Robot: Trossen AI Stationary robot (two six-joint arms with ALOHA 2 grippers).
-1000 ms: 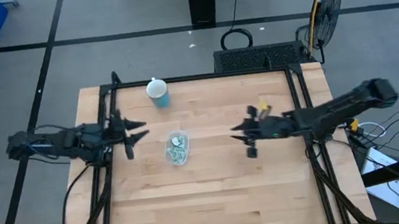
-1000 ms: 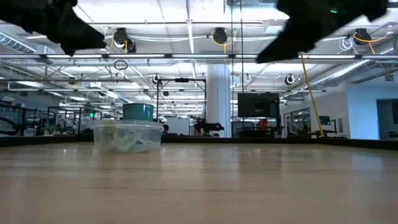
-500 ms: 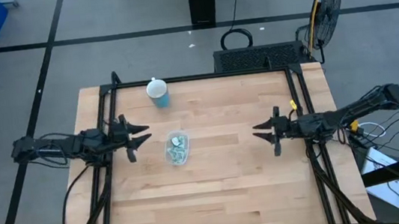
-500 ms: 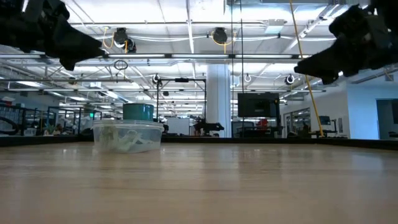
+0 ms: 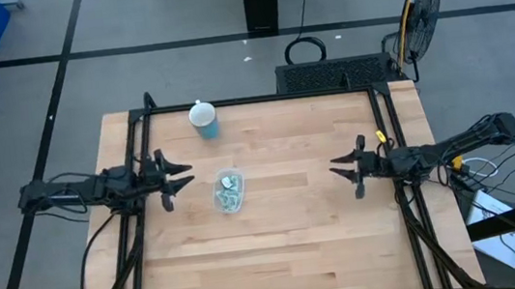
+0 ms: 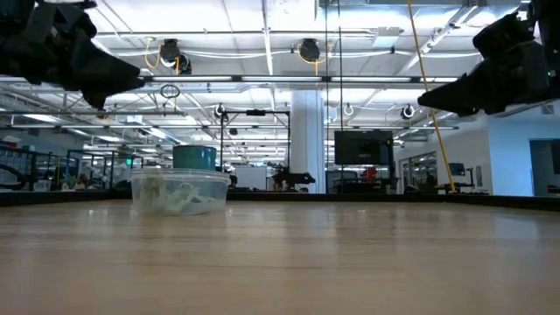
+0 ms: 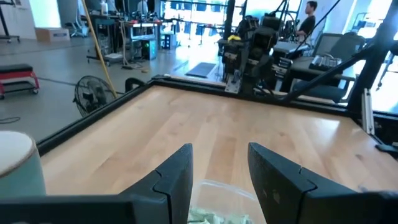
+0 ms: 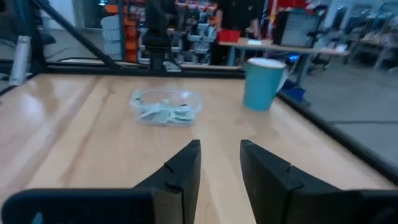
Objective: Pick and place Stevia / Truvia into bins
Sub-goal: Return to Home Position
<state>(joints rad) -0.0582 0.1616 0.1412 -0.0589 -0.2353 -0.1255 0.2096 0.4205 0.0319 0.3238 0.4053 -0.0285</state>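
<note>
The clear shallow container (image 5: pixel 228 191) stands on its base on the wooden table, left of centre, with several pale green and white sachets (image 5: pixel 229 183) lying inside it. It also shows in the low view (image 6: pixel 179 191) and in both wrist views (image 7: pixel 227 198) (image 8: pixel 166 106). My left gripper (image 5: pixel 183 172) hovers open above the table at the left edge, pointing at the container. My right gripper (image 5: pixel 336 167) hovers open near the right edge, pointing toward the table's left. Both are well above the tabletop (image 6: pixel 118 80) (image 6: pixel 430 94). No sachet shows on the bare table.
A light blue cup with a white inside (image 5: pixel 204 119) stands near the far edge, behind the container. Black frame rails (image 5: pixel 138 158) run along the table's left and right sides. Bare wood (image 5: pixel 287 229) lies between the grippers and toward the near edge.
My right gripper has drawn back from the table's middle toward the right edge, come lower and levelled out; it stays open. The left gripper has hardly moved. The container and the sachets have kept still.
</note>
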